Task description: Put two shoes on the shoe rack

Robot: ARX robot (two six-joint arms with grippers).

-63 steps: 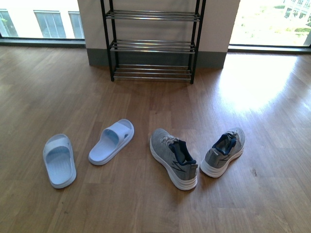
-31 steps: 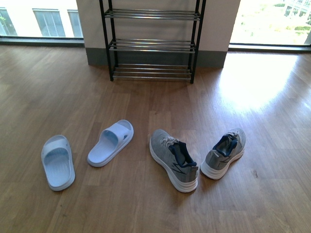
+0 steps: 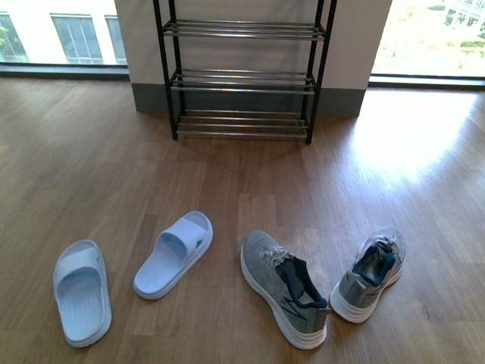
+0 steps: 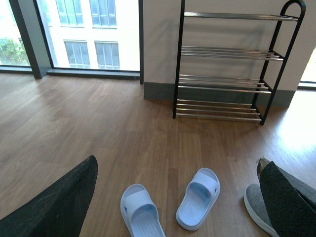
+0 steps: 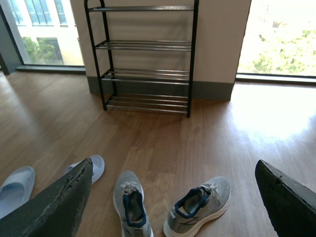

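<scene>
Here the right gripper point(image 5: 174, 164) hangs spread wide over the floor point(image 5: 163, 133). The first sneaker point(image 5: 131, 205) and the second sneaker point(image 5: 200, 206) lie side by side just ahead of it, apart. The shoe rack point(image 5: 145, 46) stands well beyond them. The left gripper point(image 4: 177, 163), also spread, faces two blue sandals point(image 4: 197, 197).

The shoe rack's point(image 3: 242, 80) top is cut off at the upper frame edge; a gripper finger point(image 4: 291, 207) hides most of one sneaker point(image 4: 255, 210).

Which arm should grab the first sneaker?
Right. Both grey sneakers sit framed by the open right claw in its wrist view; the left claw faces the blue slides, with only one sneaker toe showing.
</scene>
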